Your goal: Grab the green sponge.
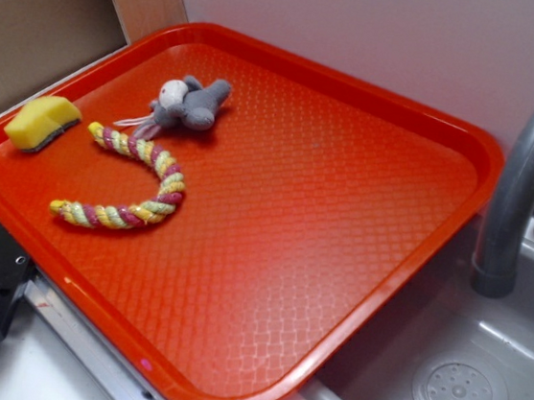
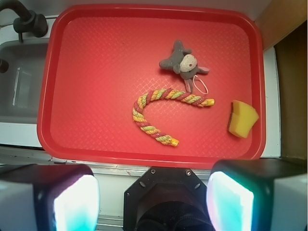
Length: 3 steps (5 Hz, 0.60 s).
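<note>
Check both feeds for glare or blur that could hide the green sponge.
Exterior view: soft sheen on the red tray, green sponge sharp. Wrist view: sponge clear; the claw fingers are blurred and glowing at the bottom edge.

In the wrist view the gripper's two fingers [image 2: 72, 197] run off the bottom edge, blurred and glowing, below the red tray [image 2: 96, 151], while the exterior view's right edge crops the grey faucet [image 1: 526, 172].

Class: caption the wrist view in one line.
Open gripper high above a red tray holding green sponge, rope toy and plush mouse.
</note>
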Motion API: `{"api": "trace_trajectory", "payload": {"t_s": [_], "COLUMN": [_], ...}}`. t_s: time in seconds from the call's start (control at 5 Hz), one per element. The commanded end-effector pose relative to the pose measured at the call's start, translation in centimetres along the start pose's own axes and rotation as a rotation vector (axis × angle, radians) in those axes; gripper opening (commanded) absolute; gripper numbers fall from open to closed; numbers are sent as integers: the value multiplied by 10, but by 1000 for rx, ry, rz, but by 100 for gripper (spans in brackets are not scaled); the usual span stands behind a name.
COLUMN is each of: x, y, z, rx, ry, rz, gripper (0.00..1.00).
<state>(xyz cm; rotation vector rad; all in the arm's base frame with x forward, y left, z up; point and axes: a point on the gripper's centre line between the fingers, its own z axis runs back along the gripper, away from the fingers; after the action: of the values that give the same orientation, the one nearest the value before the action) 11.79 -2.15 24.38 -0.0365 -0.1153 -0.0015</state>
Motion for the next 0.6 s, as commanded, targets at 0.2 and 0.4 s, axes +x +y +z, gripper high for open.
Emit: {"api": "trace_trajectory", "payload": {"t_s": [0.2, 0.4], "x": [8, 16], "y": [29, 59], "z": [-32, -55], "rx": [-3, -11], "ry": [-19, -72], "rz": [145, 263], "gripper": [100, 100]}}
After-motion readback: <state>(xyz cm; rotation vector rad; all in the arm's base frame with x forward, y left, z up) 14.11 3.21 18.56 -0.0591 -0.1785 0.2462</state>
